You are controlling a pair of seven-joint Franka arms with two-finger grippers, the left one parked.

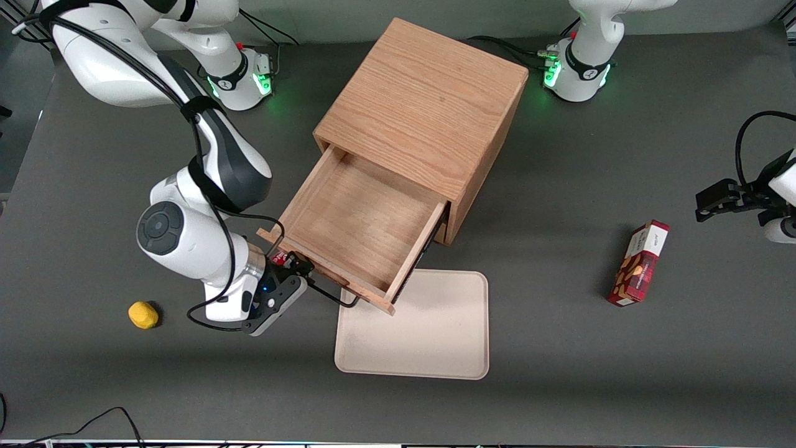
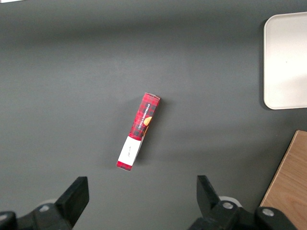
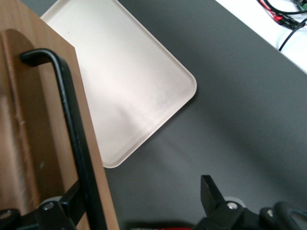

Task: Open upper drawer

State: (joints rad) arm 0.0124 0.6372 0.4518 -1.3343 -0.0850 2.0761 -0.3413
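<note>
The oak cabinet (image 1: 429, 106) stands mid-table. Its upper drawer (image 1: 360, 224) is pulled far out, and its shallow light-wood inside is bare. The drawer's front panel (image 3: 43, 143) and black wire handle (image 3: 72, 134) show close up in the right wrist view. My right gripper (image 1: 297, 269) is at the drawer front, at the end toward the working arm's side. The gripper (image 3: 141, 199) is open, its jaws wide apart. One finger (image 3: 67, 201) lies against the handle bar, the other finger (image 3: 211, 191) is over bare table. The lower drawer is hidden under the upper one.
A beige tray (image 1: 423, 330) lies just in front of the open drawer, nearer the front camera; it also shows in the right wrist view (image 3: 124, 81). A yellow lump (image 1: 143, 314) lies beside my wrist. A red snack box (image 1: 640, 264) lies toward the parked arm's end.
</note>
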